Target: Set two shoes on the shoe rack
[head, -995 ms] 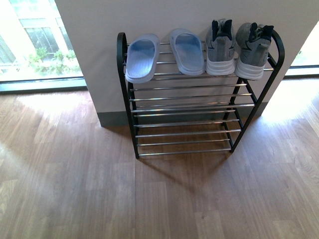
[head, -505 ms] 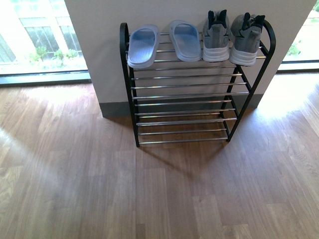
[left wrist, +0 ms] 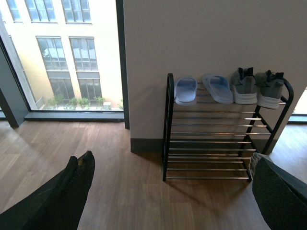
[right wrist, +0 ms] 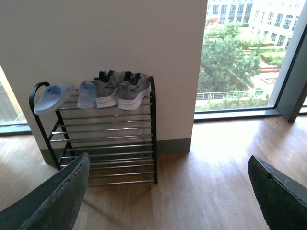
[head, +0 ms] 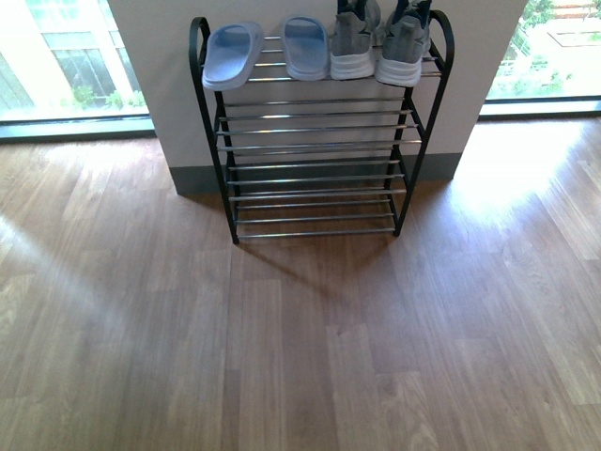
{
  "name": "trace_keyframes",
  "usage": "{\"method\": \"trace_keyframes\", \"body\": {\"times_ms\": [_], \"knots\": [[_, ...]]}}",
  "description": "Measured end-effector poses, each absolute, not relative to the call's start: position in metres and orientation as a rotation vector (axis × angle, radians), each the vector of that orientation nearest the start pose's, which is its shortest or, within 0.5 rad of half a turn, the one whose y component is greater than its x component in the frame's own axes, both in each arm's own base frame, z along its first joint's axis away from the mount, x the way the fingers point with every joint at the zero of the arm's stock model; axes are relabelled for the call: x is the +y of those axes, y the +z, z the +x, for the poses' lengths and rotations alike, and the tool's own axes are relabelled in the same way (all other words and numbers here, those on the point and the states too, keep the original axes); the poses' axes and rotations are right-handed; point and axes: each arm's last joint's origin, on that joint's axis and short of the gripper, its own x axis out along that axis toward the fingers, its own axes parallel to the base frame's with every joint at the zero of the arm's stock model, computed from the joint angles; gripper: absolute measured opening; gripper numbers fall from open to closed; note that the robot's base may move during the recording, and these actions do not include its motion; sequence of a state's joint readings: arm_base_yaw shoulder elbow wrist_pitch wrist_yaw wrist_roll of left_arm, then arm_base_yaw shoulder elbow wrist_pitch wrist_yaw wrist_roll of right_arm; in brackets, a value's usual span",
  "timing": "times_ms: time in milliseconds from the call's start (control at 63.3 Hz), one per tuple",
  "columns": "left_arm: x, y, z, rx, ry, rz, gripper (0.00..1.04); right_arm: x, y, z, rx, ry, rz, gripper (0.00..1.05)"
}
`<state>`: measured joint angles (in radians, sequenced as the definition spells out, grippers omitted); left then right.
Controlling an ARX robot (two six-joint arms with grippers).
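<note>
The shoe rack (head: 315, 178) stands against a white wall, black uprights with chrome bars. On its top tier lie two pale blue slides (head: 232, 42) (head: 304, 46) and two grey sneakers (head: 354, 42) (head: 404, 42) side by side. The left wrist view shows the rack (left wrist: 216, 143) with the slides (left wrist: 186, 90) and sneakers (left wrist: 244, 87) on top; my left gripper (left wrist: 175, 191) is open and holds nothing, far back from it. In the right wrist view the rack (right wrist: 108, 143), a slide (right wrist: 53, 97) and sneakers (right wrist: 122, 90) appear; my right gripper (right wrist: 168, 196) is open and bare. Neither arm shows in the front view.
Wooden floor (head: 310, 348) stretches between me and the rack. Floor-to-ceiling windows (head: 56, 56) (head: 554, 47) flank the wall section behind the rack. A dark window frame post (left wrist: 121, 62) stands left of the wall.
The rack has shrunk and slid upward and left in the front view, so my viewpoint has backed away from it. The shoes stay put on the top tier.
</note>
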<state>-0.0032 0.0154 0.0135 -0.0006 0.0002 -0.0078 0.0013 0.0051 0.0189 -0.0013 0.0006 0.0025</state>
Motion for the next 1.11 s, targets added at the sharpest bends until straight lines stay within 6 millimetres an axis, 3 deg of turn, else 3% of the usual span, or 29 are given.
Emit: {"method": "trace_keyframes", "body": {"times_ms": [1106], "knots": [[-0.0001, 0.1669, 0.0978, 0.002, 0.0, -0.008, 0.95, 0.0001, 0.1695, 0.0967, -0.014, -0.001, 0.003, 0.96]]}}
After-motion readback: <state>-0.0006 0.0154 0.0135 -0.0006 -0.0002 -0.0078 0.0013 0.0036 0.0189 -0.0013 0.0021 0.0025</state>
